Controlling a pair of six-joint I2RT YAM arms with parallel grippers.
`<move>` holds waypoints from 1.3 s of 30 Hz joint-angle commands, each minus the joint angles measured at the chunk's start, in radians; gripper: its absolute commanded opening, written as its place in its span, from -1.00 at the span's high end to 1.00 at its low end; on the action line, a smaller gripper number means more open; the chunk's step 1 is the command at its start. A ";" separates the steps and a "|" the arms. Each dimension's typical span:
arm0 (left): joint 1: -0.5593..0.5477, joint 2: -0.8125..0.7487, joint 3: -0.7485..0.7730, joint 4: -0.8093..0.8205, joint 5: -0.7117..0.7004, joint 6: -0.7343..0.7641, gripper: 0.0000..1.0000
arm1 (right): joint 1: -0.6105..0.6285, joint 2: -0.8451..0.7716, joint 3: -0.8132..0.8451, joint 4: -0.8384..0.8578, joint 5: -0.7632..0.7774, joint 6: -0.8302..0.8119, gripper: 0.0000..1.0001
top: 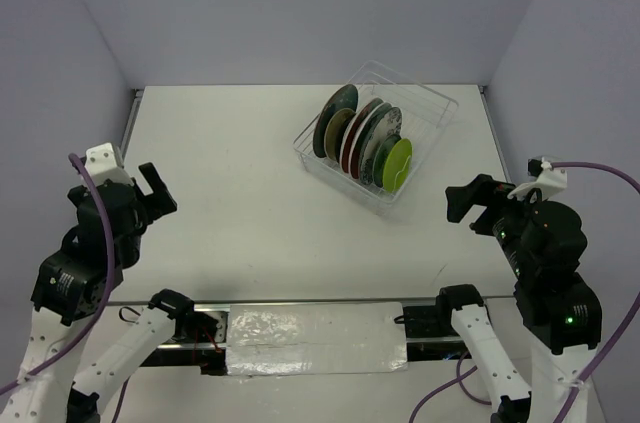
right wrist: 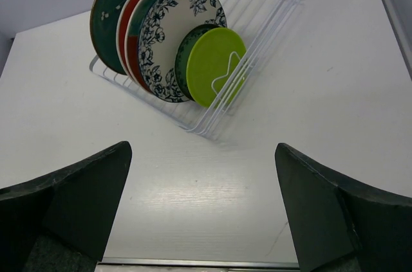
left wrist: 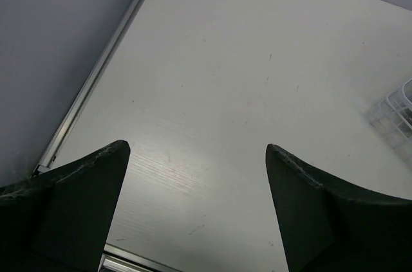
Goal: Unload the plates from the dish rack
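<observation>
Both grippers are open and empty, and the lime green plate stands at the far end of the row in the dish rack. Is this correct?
Not quite. The lime green plate stands at the near end of the row in the dish rack, closest to the right gripper, as the right wrist view shows. The rest is right.

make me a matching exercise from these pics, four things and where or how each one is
1. lime green plate
2. dark teal plate
3. left claw
4. right claw

a. open, pointed at the dish rack
b. end of the row farthest from the right arm
c. open over bare table
d. end of the row nearest the right arm

Pairs: 1-d, 2-b, 3-c, 4-a
</observation>
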 commanded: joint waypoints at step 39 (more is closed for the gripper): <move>0.000 0.015 -0.259 0.214 -0.004 -0.046 -0.99 | 0.309 1.120 0.426 0.293 0.326 0.472 0.03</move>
